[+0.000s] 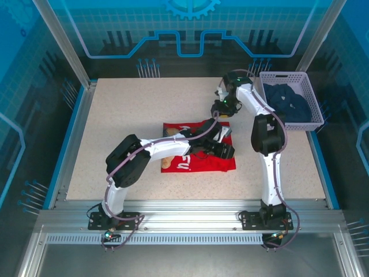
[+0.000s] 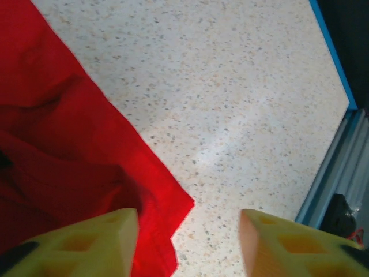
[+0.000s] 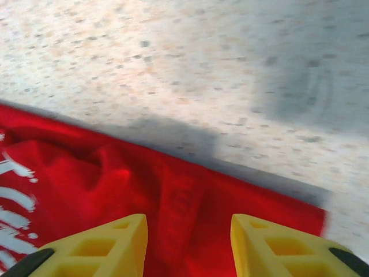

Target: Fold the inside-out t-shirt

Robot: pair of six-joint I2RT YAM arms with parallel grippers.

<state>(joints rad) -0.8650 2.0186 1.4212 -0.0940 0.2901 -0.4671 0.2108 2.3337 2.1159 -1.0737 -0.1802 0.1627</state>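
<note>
At the near edge of the table (image 1: 115, 104), the left arm rises from its base, bends sharply at the elbow and stretches right and away, low over the inside-out t-shirt (image 1: 199, 164). The shirt lies flat at mid-table as a rough rectangle with its long axis running left to right; a bit of tan print and white lettering shows near its left end, and the arm hides much of the middle. The left gripper (image 1: 222, 149) sits over the shirt's right end. In its wrist view, the gripper (image 2: 189, 225) has its yellow fingers spread with nothing between them, and a corner of the red cloth (image 2: 57, 144) lies under one finger. Farther back, the right arm climbs from its base and folds over and down to the shirt's far right edge, where the right gripper (image 1: 218, 117) hangs. Its wrist view is blurred; the gripper (image 3: 187, 228) is spread wide just above red fabric (image 3: 144, 190) with white lettering cut off at the left. At the far right stands a white basket (image 1: 282, 75) holding a dark blue garment (image 1: 288, 104).
</note>
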